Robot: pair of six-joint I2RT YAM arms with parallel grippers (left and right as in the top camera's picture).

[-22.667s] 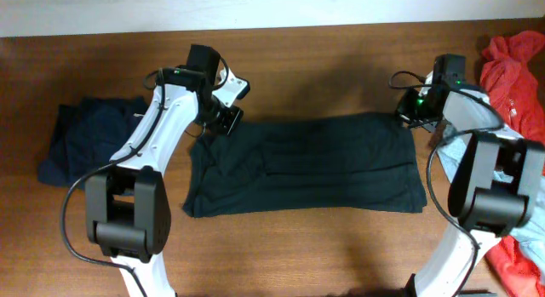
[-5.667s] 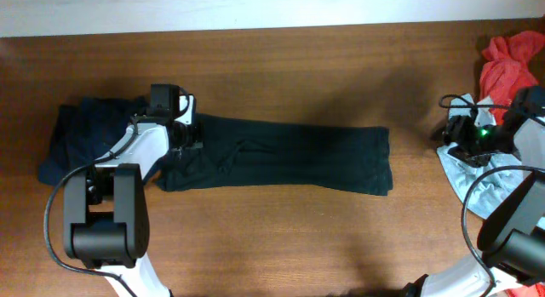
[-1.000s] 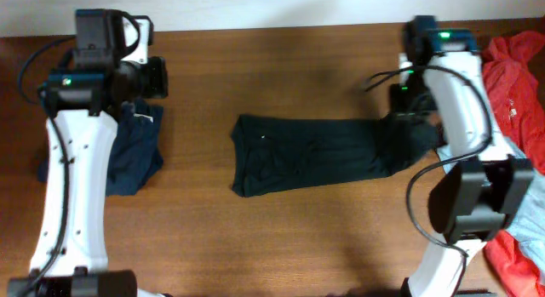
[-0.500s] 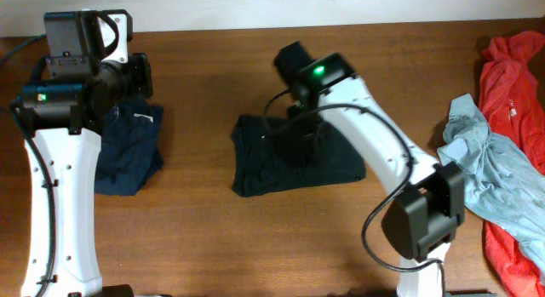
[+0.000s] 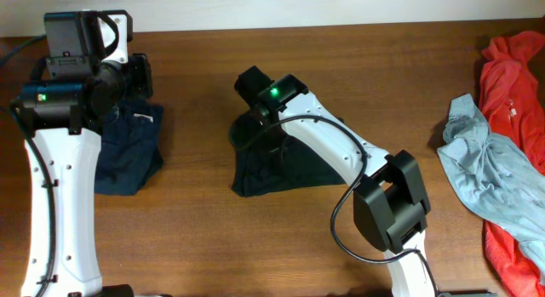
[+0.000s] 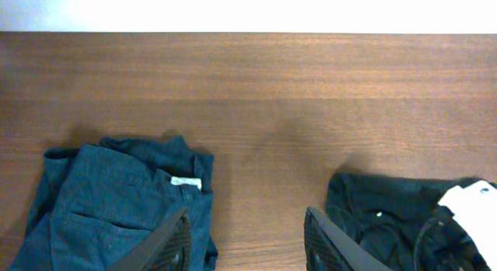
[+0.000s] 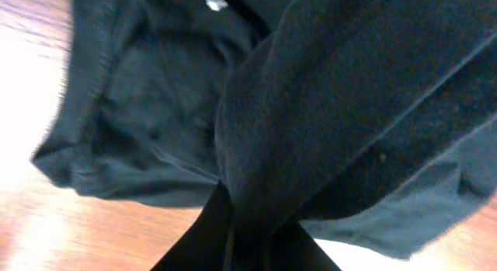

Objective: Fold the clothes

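1. The black shirt (image 5: 294, 171) lies at the middle of the overhead frame, bunched into a short dark block on the table (image 5: 383, 59). Its upper left part rises towards the wrist of the right arm (image 5: 328, 139).
2. The right gripper (image 7: 231, 234) is clamped tight on a fold of the black shirt (image 7: 326, 108). In the right wrist view the cloth comes out from between the dark fingers at bottom centre and fans across nearly the whole frame.
3. The right arm runs from lower right of centre up to the shirt's upper left corner, with a green light (image 5: 274, 93) lit near its wrist.
4. The left gripper (image 6: 247, 217) has its fingers (image 6: 172, 238) a middling gap apart with nothing between them. Only bare table (image 6: 272, 92) shows in the gap.
5. In the overhead view the left arm (image 5: 60, 161) stands at the far left, its wrist in the upper left of the frame.
6. The navy garment (image 5: 128, 157) lies folded at the left of the overhead frame, just beside the left arm, with a white label (image 5: 145, 118) near its top edge.
7. In the left wrist view the navy garment (image 6: 116, 205) sits lower left and the black shirt (image 6: 380, 217) lower right. They are well apart, with wood between.
8. The red garment (image 5: 511, 67) runs down the right edge of the overhead frame.
9. The pale blue garment (image 5: 481, 174) lies crumpled just left of the red one, overlapping it. Both are well apart from the black shirt.
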